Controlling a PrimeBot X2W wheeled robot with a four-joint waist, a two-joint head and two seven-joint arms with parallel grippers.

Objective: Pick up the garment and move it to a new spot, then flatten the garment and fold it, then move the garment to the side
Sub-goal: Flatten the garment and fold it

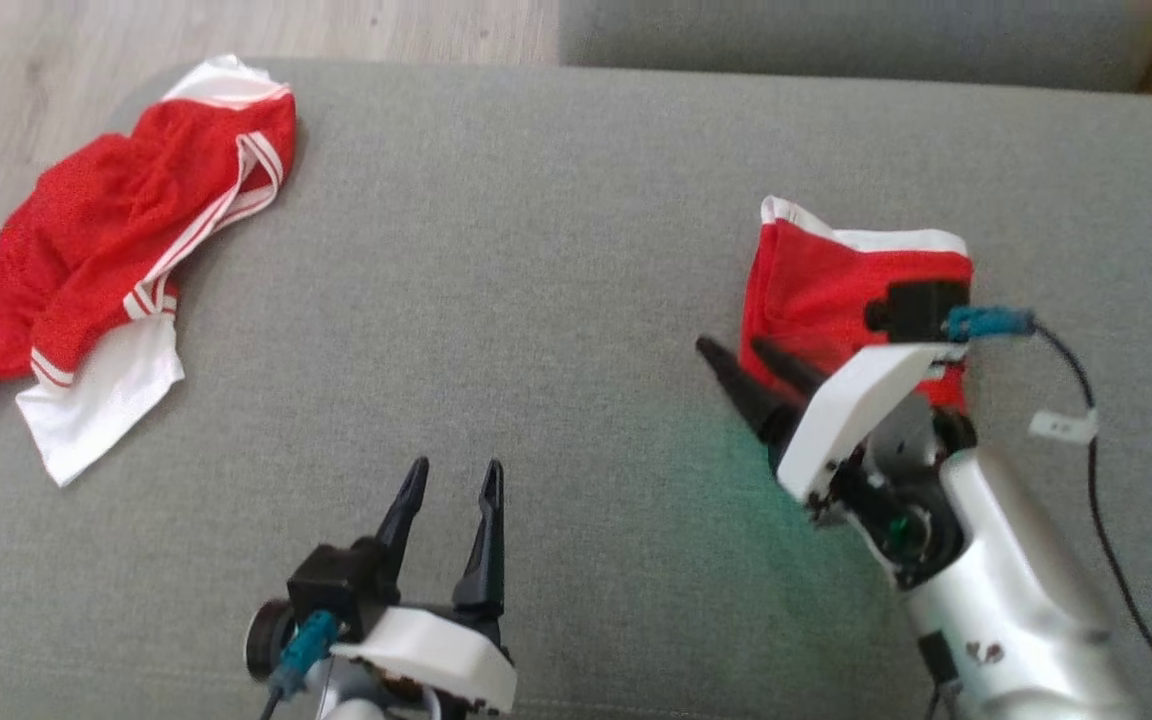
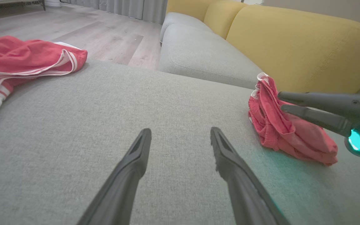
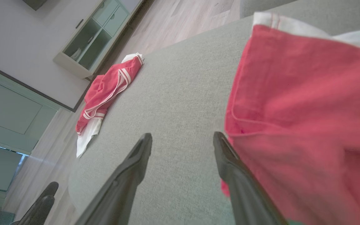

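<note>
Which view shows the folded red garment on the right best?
Left wrist view: the folded garment lies nearly whole on the grey cushion, only the right gripper crossing its upper part. Head view: the right arm hides its near part. Right wrist view: too close, cropped at the frame edge.

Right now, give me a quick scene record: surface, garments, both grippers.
surface: grey cushion
folded garment: red with white trim, a compact bundle on the cushion's right side
loose garment: red and white, crumpled at the cushion's left edge
left gripper: open, over bare cushion, holding nothing
right gripper: open, nothing between its fingers, right beside the folded garment's edge; can't tell if it touches
fold status: the right-side garment looks folded and set down
</note>
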